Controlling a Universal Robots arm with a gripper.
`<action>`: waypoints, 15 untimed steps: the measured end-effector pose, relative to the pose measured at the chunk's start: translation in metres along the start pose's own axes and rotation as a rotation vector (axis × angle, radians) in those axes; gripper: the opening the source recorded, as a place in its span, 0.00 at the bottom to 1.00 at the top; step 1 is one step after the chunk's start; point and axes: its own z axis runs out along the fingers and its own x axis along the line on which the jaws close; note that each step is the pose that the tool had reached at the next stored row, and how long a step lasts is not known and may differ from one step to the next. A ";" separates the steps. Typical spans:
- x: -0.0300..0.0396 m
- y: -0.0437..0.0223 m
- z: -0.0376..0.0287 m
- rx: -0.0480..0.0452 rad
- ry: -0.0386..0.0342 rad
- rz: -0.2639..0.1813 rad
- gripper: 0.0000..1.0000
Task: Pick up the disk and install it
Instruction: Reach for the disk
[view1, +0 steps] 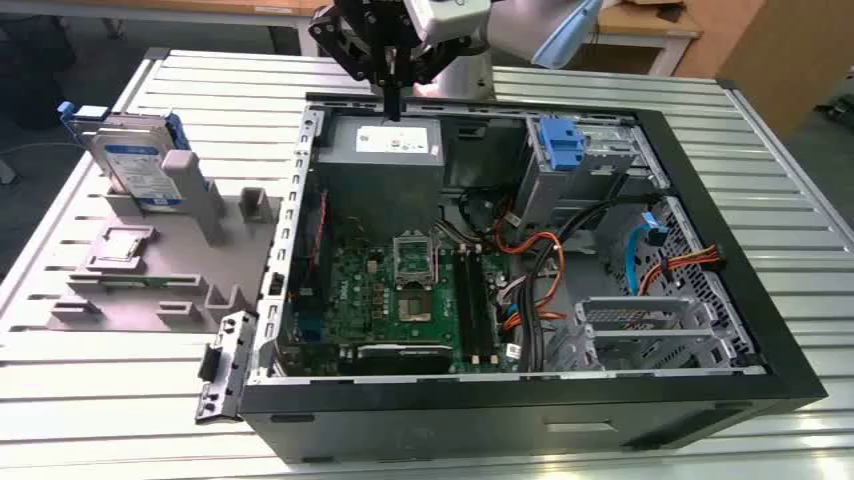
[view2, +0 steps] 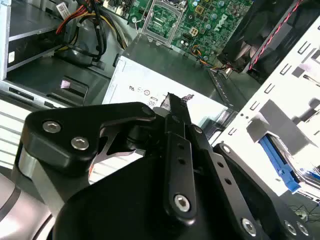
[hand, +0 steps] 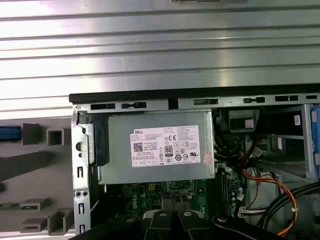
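Note:
The disk (view1: 139, 160), silver with a blue-and-white label and a blue frame, stands on edge in the grey holder (view1: 147, 262) at the exterior view's left, outside the computer case. My gripper (view1: 395, 112) hangs over the far edge of the open case, just above the grey power-supply box (view1: 384, 150) and well to the right of the disk. Its fingers are shut together with nothing between them. In the second wrist view the black fingers (view2: 176, 112) press against each other above the box's white sticker (view2: 150, 87).
The open computer case (view1: 747, 300) lies on a slatted metal table (view1: 787, 160). Inside are a green motherboard (view1: 400, 290), a tall blue latch (view1: 562, 145), orange and black cables (view1: 534, 270) and a metal drive cage (view1: 647, 325) at the near right.

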 end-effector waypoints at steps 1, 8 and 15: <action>0.0000 0.0000 0.0000 0.0000 0.0000 0.000 0.10; 0.0000 0.0000 0.0000 -0.0001 0.0000 0.000 0.10; 0.0015 0.0000 -0.0001 0.0000 0.0000 0.000 0.10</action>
